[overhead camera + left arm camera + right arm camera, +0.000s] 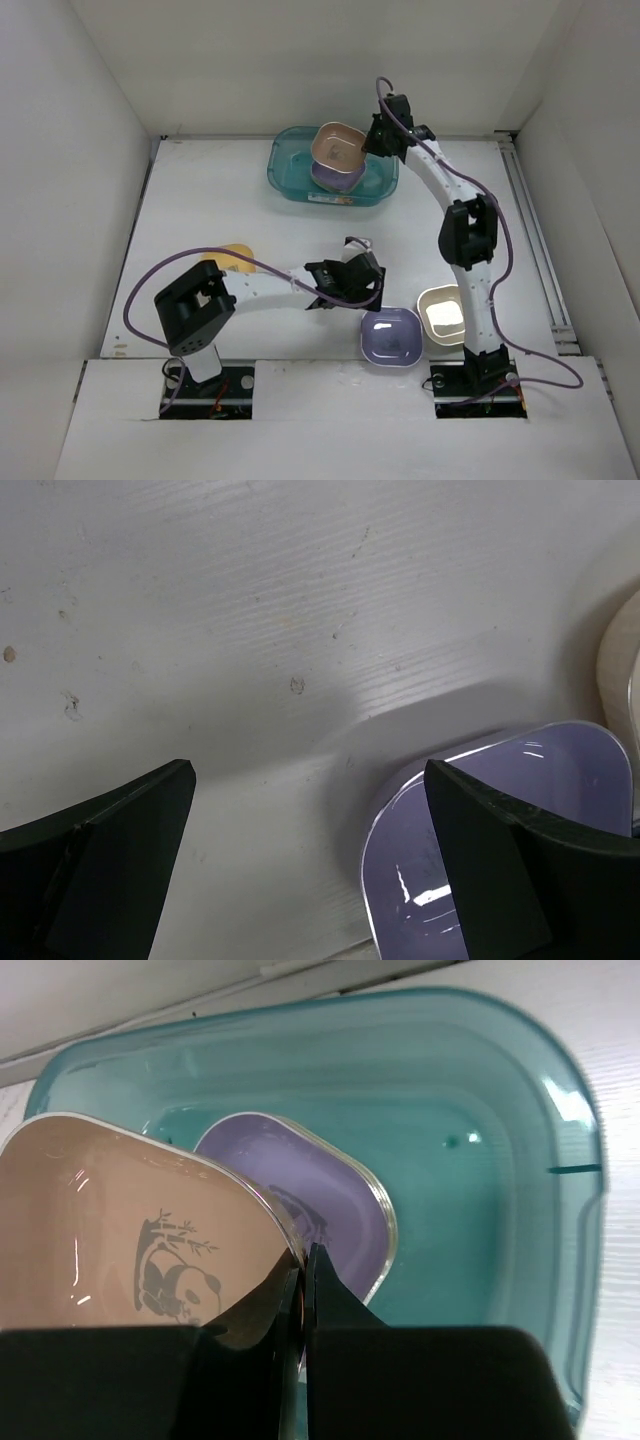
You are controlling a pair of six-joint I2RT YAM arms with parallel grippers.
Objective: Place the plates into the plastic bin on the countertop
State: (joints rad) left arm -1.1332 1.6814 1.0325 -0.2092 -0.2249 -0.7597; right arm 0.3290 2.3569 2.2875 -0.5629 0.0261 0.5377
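At the rear middle of the white matte worktop (200, 200) stands the translucent teal-green rectangular plastic bin (290, 165). One purple rounded-square plastic plate (310, 1190) lies on top of another plate in this bin. The right arm reaches over the right side of the bin, and the right hand (305, 1280) has its two fingers pressed together on the rim of a brown rounded-square plastic plate (130, 1230), which has a small panda drawing inside. This brown plate is held tilted above the bin and it covers the left part of the purple plate in the right wrist view. Whether the two plates touch, I cannot tell.

Near the front edge of the worktop lies a second purple rounded-square plastic plate (391, 336), and a cream rounded-square plastic plate (443, 312) is just beside it on the right, partly behind the right arm. The left hand (308, 780) is low over the worktop, to the left of the second purple plate, with its fingers (110, 870) spread wide and nothing between them. One finger stands over the edge of that plate in the left wrist view. A yellow-orange rounded-square plastic plate (236, 256) lies on the left side, half hidden behind the left arm.
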